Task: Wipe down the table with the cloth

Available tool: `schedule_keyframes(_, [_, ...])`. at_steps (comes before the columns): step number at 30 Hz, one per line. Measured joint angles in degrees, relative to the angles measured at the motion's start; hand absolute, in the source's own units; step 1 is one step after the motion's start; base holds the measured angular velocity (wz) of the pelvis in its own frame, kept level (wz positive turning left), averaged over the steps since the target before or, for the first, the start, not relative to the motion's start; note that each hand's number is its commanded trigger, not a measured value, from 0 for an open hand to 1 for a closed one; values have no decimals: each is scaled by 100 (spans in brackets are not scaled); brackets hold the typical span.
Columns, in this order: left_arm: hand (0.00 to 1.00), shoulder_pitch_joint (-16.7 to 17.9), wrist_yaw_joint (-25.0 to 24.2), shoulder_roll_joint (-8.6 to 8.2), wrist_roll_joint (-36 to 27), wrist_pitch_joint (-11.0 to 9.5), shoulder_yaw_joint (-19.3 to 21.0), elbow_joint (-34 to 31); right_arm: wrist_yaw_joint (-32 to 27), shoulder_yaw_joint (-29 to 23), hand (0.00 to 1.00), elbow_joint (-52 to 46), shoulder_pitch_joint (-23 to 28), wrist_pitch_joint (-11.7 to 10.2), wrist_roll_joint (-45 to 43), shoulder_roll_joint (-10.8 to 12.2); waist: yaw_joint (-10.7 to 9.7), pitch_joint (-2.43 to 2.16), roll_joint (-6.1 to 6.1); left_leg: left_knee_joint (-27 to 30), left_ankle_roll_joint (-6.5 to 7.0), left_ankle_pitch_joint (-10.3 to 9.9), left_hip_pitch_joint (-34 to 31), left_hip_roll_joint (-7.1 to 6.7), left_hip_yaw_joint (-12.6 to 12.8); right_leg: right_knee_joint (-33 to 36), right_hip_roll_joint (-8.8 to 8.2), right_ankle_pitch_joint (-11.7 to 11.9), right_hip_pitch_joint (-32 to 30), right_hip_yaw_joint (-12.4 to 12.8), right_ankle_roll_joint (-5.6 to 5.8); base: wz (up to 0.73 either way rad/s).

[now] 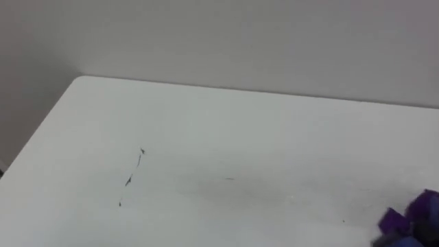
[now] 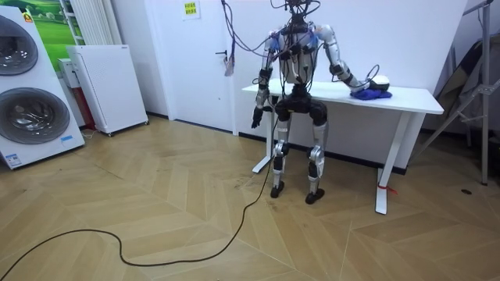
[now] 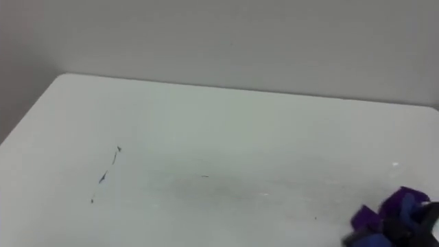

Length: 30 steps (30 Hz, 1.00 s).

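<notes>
Room view: right robot hand (image 2: 377, 81) on blue cloth (image 2: 372, 94), grip unclear; eye views reveal dark marks (image 1: 130, 178) on table (image 1: 274, 130)

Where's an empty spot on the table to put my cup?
Most of the white table is bare: the middle and back, between the dark marks at left and the purple cloth at front right. It's crowded only there.
</notes>
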Motion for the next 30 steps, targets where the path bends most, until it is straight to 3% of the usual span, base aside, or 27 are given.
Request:
schedule_keyframes(2, [0, -43, -39, -31, 2, 0, -93, 0, 492, 713, 100, -388, -436, 98, -572, 188, 187, 45, 21, -10, -62, 15, -95, 11, -120, 30, 29, -9, -93, -98, -80, 2])
schedule_keyframes(4, [0, -122, -90, -37, 7, -1, -156, 7, 1002, 1355, 100, -493, -1176, 105, -999, 335, 447, 151, 74, -12, -61, 54, -219, -4, -361, 39, 66, 0, -195, -201, -163, 18])
schedule_keyframes(5, [0, -199, -146, -36, 7, 6, -154, 3, 1304, 1762, 100, -468, -1672, 72, -1204, 395, 613, 246, 110, -13, -97, 101, -324, -2, -461, 35, 81, -25, -252, -286, -215, 48])
schedule_keyframes(7, [0, -256, -213, -33, 10, 6, -146, -10, 1606, 2096, 100, -427, -2122, -98, -1426, 419, 846, 224, 83, -67, -161, 233, -521, -13, -669, 8, 82, -104, -366, -381, -257, 69])
schedule_keyframes(9, [0, -31, -340, -41, 14, 52, -62, -23, 1790, 2195, 100, -439, -2341, -240, -1436, 441, 1062, 214, 100, -280, -181, 400, -502, -48, -840, 6, 83, -214, -377, -358, -252, 55])
schedule_keyframes(11, [0, 157, -488, -48, 5, 125, 95, -23, 1780, 2155, 100, -386, -2350, -320, -1365, 394, 1075, 209, 98, -312, -196, 428, -500, -47, -845, 12, 76, -252, -344, -388, -238, 31])
schedule_keyframes(13, [0, 202, -532, -51, -2, 135, 149, -26, 1690, 2123, 100, -199, -2362, -553, -1220, 261, 1017, 215, 92, -342, -197, 465, -499, -49, -838, 8, 62, -252, -325, -432, -236, 24])
schedule_keyframes(16, [0, 202, -516, -17, 9, 15, 259, 4, 1143, 1749, 100, 495, -2165, -982, -869, 240, 703, 189, 44, -394, -156, 503, -347, -135, -843, -143, -14, -297, -47, -518, -166, 42])
schedule_keyframes(17, [0, 197, -517, 46, 105, -47, 363, 11, 891, 1409, 100, 687, -1862, -1110, -692, 227, 552, 161, 0, -429, -133, 516, -271, -170, -772, -194, -40, -330, 88, -438, -118, 44])
schedule_keyframes(18, [0, 203, -504, 88, 286, -90, 563, 10, 645, 1036, 100, 771, -1461, -1180, -506, 142, 522, 103, -98, -446, -114, 523, -204, -211, -756, -202, -74, -387, 144, -353, -83, 35])
schedule_keyframes(23, [0, 364, -474, 292, 337, 1, 1225, 9, -2, -421, 100, 1462, -485, -1343, 222, -290, 171, 24, -179, -412, -7, 461, -89, -292, -645, -170, -121, -366, 262, -99, -25, -9])
schedule_keyframes(26, [0, 449, -473, 337, 332, 2, 1260, 19, -153, -939, 100, 1870, -115, -1517, 871, -639, -125, 13, -180, -369, 43, 425, -93, -308, -551, -170, -103, -359, 229, 148, -19, -12])
schedule_keyframes(28, [0, 450, -482, 335, 310, -4, 1271, 27, -139, -1164, 100, 2136, -35, -1531, 1296, -726, -254, -17, -195, -349, 50, 405, -78, -299, -489, -171, -90, -339, 219, 224, -22, -19])
schedule_keyframes(30, [0, 507, -522, 332, 334, -31, 1317, -33, -65, -1518, 100, 2371, 103, -1532, 1519, -770, -464, -109, -239, -332, 51, 362, -49, -277, -468, -163, -50, -329, 258, 320, -22, -7])
